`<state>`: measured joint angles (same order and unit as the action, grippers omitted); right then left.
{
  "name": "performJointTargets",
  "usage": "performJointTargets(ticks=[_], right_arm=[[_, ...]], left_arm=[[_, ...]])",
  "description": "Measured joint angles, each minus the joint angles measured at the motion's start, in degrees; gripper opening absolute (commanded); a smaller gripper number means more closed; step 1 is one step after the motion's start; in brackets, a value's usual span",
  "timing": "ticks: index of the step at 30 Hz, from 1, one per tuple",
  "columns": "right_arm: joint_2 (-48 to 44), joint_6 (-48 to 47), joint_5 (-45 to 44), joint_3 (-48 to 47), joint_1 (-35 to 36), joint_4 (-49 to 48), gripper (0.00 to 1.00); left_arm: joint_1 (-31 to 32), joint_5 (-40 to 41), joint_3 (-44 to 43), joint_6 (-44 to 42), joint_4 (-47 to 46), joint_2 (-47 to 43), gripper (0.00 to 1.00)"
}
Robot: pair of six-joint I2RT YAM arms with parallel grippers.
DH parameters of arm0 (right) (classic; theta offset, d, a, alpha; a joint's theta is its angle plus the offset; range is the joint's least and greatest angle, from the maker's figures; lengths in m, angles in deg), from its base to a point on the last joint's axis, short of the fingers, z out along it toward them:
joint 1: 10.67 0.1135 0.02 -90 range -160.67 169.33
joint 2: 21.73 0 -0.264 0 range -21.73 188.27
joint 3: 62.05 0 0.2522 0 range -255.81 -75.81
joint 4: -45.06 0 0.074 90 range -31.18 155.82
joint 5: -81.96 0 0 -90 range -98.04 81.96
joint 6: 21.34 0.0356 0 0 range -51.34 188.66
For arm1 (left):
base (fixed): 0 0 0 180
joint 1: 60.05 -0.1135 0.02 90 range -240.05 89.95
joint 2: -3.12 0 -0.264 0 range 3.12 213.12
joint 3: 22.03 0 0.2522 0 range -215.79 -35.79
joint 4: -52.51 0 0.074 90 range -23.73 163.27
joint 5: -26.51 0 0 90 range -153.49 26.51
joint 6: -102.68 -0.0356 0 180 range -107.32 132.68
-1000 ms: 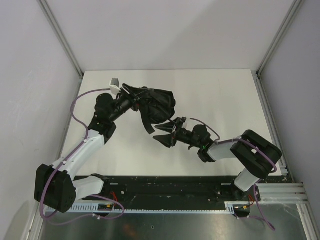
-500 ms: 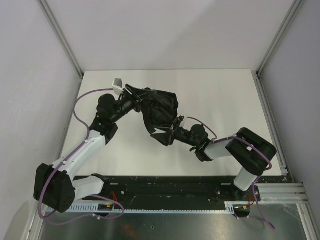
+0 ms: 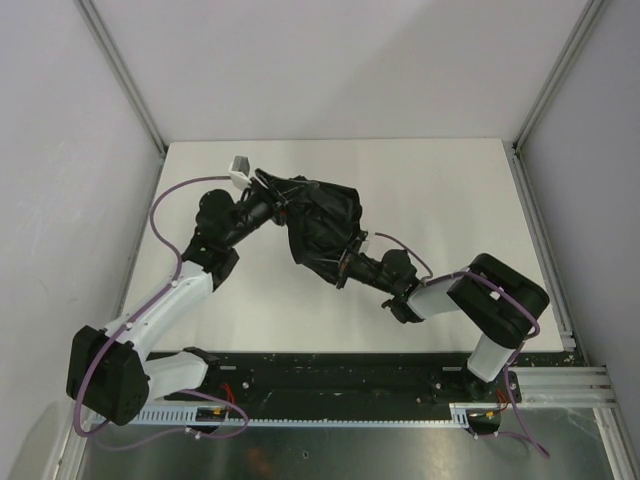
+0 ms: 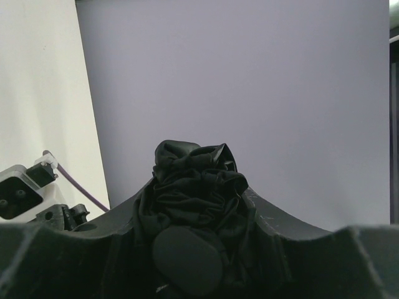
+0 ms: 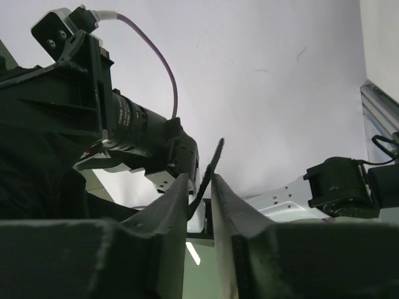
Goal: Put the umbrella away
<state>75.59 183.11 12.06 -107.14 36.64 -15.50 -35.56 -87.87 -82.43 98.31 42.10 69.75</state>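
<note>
- Umbrella [image 3: 325, 222] shows in the top view as a crumpled black bundle over the left middle of the white worktop [image 3: 450, 200], between the two arms. The left pincer [image 3: 283, 200] meets its far left side and the right pincer [image 3: 343, 266] its near edge. From above, neither grip can be read.
- In the left wrist view, bunched black fabric fills the gap between the two fingers, so this pincer is clamped on the umbrella. The folds rise past the fingertips against a pale wall.
- In the right wrist view, the fingers stand narrow, nearly together, pinching a thin black strip [image 5: 209, 169] of the umbrella that pokes up between them. To the left is more dark fabric, and above it the left arm's wrist with its purple cable [image 5: 163, 59].
</note>
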Motion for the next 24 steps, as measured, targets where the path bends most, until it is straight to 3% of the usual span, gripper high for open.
performJointTargets(ticks=[1,3,8,12,18,24], right_arm=[[0.2,0.0,-0.1,0.0,0.0,-0.2,0.07],[0.7,0.0,-0.2,-0.2,-0.1,-0.3,0.02],[2.5,0.2,-0.1,-0.2,-2.4,-0.6,0.0],[4.0,-4.6,1.4,-0.6,-8.9,-0.2,0.0],[4.4,-15.8,7.1,-5.2,-18.1,0.0,0.0],[4.4,-25.3,14.8,-10.2,-19.8,-0.2,0.0]], left_arm=[[0.1,0.0,0.0,0.0,-0.2,0.0,0.0],[0.3,-0.1,0.0,0.3,-0.4,0.0,0.0],[0.8,-1.0,0.5,1.0,-0.9,0.1,0.0],[1.8,-2.0,2.7,0.9,0.9,0.1,0.0],[2.8,-1.6,4.5,-2.8,13.6,0.1,0.0],[3.0,1.4,4.5,-7.7,24.7,0.1,0.0]])
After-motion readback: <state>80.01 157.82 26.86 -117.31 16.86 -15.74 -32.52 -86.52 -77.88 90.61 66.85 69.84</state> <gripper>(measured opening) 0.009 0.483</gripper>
